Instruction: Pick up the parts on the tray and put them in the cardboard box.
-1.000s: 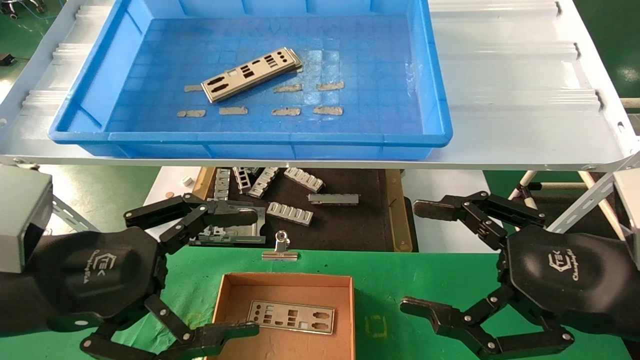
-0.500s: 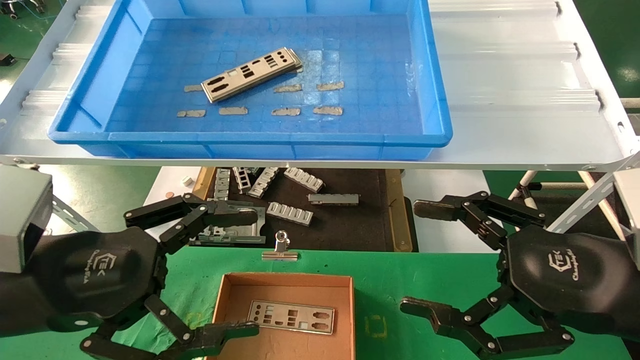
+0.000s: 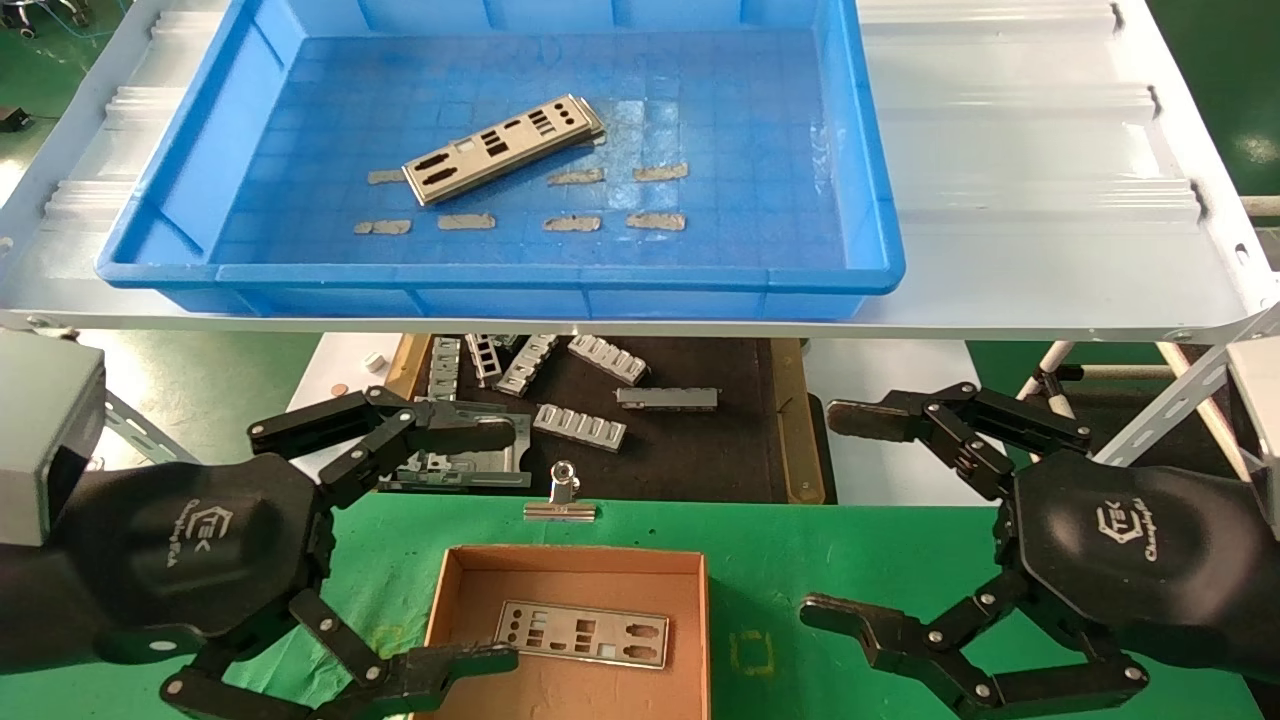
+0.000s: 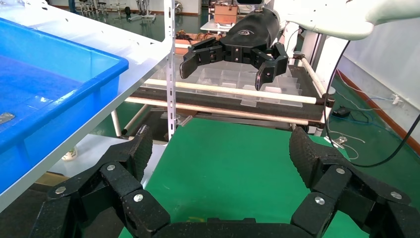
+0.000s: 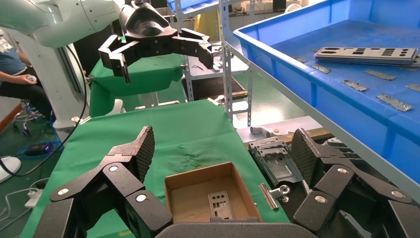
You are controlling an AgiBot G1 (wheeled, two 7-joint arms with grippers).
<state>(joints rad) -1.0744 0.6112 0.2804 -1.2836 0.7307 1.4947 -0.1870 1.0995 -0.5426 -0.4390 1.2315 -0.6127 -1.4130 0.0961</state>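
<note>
On the blue tray's [image 3: 170,270] floor lie silver-grey punched parts [image 3: 502,147], stacked slantwise; they also show in the right wrist view as plates [image 5: 367,54]. One more plate [image 3: 583,633] lies flat in the brown cardboard box [image 3: 705,610] on the green cloth, also seen as the box [image 5: 171,182] with its plate [image 5: 219,205]. My left gripper [image 3: 512,542] hangs open just left of the box, nothing between its fingers. My right gripper [image 3: 822,512] hangs open to the box's right, also holding nothing.
The tray rests on a white shelf [image 3: 1040,200] above the table. Below it a dark mat [image 3: 690,450] holds ribbed grey brackets [image 3: 580,425]. A silver binder clip [image 3: 562,497] sits at the green cloth's far edge. Tan tape strips [image 3: 572,222] dot the tray floor.
</note>
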